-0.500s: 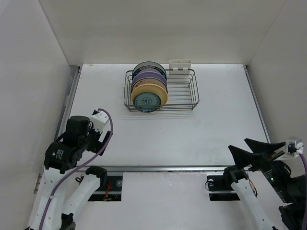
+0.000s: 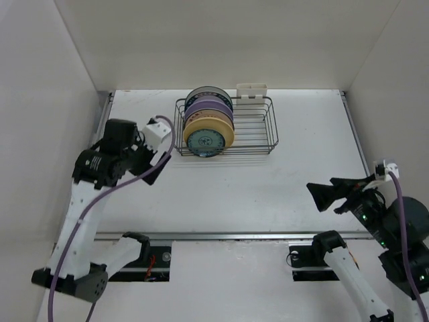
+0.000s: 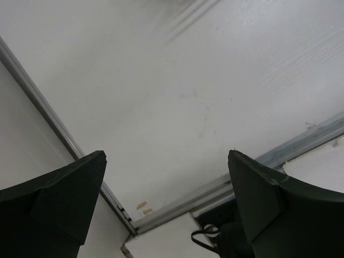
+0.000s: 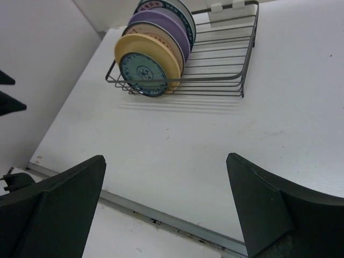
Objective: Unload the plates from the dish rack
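Observation:
The dark wire dish rack (image 2: pixel 255 149) stands at the back middle of the table. Several plates stand on edge in its left half: a small teal patterned plate (image 2: pixel 205 142) in front, then a yellow-tan plate (image 2: pixel 221 126), a lavender plate (image 2: pixel 209 107) and a dark-rimmed plate (image 2: pixel 208 92) at the back. The right wrist view shows the rack (image 4: pixel 215 80), the teal plate (image 4: pixel 142 72) and the lavender plate (image 4: pixel 161 24). My left gripper (image 2: pixel 149 169) is open and empty, left of the rack; its wrist view (image 3: pixel 166 161) shows table, metal rails and the side wall. My right gripper (image 2: pixel 320 194) is open and empty, near the front right (image 4: pixel 166 161).
A small white plastic holder (image 2: pixel 251 90) hangs on the rack's far long side. White walls close in the table at left, right and back. A metal rail (image 3: pixel 279 153) runs along the table's near edge.
My left arm has risen and swung forward and right, up to the rack's left side. My right gripper has moved left and forward over the table. The plates have not moved.

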